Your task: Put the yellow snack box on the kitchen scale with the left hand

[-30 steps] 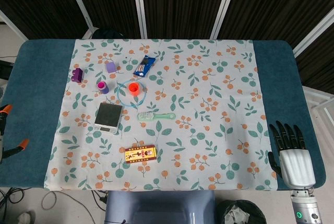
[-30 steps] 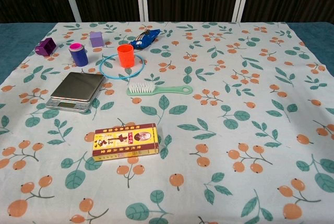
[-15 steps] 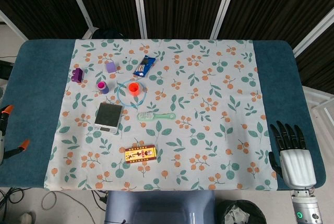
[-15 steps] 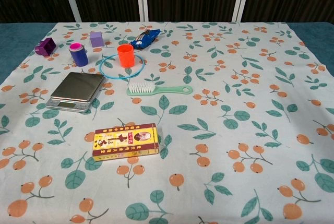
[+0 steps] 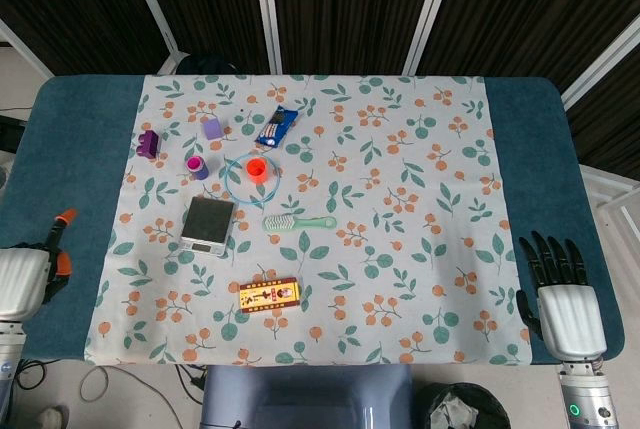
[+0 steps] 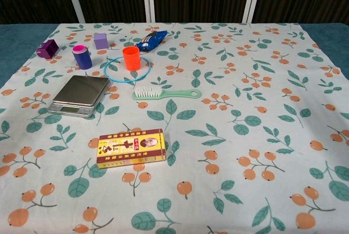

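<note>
The yellow snack box lies flat near the table's front edge, left of centre. The kitchen scale sits behind it and a little to the left, with nothing on its platform. My left hand shows only in the head view, at the table's left edge, far left of the box. It holds nothing and its fingers are apart. My right hand hovers over the front right corner, fingers spread and empty. Neither hand shows in the chest view.
A green brush lies right of the scale. Behind it are an orange cup inside a blue ring, a purple jar, two purple blocks and a blue packet.
My left hand has come further into the head view at the left edge and moved a little to the right. The right hand and all objects have stayed put.
</note>
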Robot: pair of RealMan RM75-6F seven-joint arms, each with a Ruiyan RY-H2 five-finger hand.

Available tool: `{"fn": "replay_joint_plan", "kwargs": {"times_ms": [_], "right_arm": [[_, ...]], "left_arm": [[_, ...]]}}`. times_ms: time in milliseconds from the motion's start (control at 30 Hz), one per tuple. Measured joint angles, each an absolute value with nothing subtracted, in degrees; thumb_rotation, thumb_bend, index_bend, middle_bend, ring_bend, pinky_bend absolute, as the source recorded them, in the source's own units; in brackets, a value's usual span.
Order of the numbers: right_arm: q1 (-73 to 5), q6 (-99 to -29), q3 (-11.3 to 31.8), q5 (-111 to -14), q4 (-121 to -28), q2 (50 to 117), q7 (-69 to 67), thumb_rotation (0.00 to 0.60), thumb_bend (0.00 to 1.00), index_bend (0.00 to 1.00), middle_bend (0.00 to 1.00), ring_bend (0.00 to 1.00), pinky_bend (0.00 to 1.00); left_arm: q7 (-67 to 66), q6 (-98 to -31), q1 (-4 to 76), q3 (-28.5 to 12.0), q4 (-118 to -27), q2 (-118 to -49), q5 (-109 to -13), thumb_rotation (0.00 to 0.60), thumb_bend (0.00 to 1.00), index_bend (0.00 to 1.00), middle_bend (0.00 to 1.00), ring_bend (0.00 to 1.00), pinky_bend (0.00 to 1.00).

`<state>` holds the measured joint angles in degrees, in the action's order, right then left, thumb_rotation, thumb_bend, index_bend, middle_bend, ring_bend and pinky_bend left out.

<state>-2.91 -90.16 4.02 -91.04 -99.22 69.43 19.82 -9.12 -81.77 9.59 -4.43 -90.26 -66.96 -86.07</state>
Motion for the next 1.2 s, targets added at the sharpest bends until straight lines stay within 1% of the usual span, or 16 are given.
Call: {"fn": "replay_joint_plan", "kwargs": {"times_ms": [267, 433, 567, 867, 1200], "right_arm": [[-2.9, -90.2, 4.2, -90.8, -99.3, 69.3, 19.6, 0.6, 0.51, 0.03, 0.07, 0.06, 0.01], [-2.9, -90.2, 4.2, -90.7, -99.2, 69.3, 19.6, 0.6, 0.51, 0.03, 0.07, 0.06, 0.01], [-2.9, -90.1, 4.2, -90.5, -99.2, 69.3, 19.7, 0.6, 0.51, 0.03, 0.07, 0.06, 0.01], [-3.0, -89.9, 4.3, -90.3, -99.1, 69.5, 19.9, 0.6, 0.51, 0.03, 0.07, 0.06, 0.01], [-2.9, -90.1, 4.4, -90.3, -99.1, 69.4, 19.7, 0.6, 0.51, 0.03, 0.07, 0.06, 0.01]], "left_arm": [[-8.9, -68.0, 15.0, -1.9, -92.5, -64.9, -85.9, 0.6, 0.7, 0.16, 0.87, 0.77, 0.72], [-11.9, -63.7, 16.9, -1.9, -92.2, -66.0, -81.4, 0.6, 0.7, 0.16, 0.87, 0.77, 0.72], [-14.3, -60.1, 18.6, -2.2, -89.9, -68.9, -77.7, 0.6, 0.7, 0.16, 0.87, 0.77, 0.72], [-16.8, -57.8, 20.5, -2.3, -86.6, -72.7, -75.4, 0.6, 0.7, 0.16, 0.87, 0.77, 0.72], [-20.6, -56.4, 22.2, -2.2, -86.1, -74.7, -73.8, 0.6, 0.7, 0.14, 0.87, 0.77, 0.72]]}}
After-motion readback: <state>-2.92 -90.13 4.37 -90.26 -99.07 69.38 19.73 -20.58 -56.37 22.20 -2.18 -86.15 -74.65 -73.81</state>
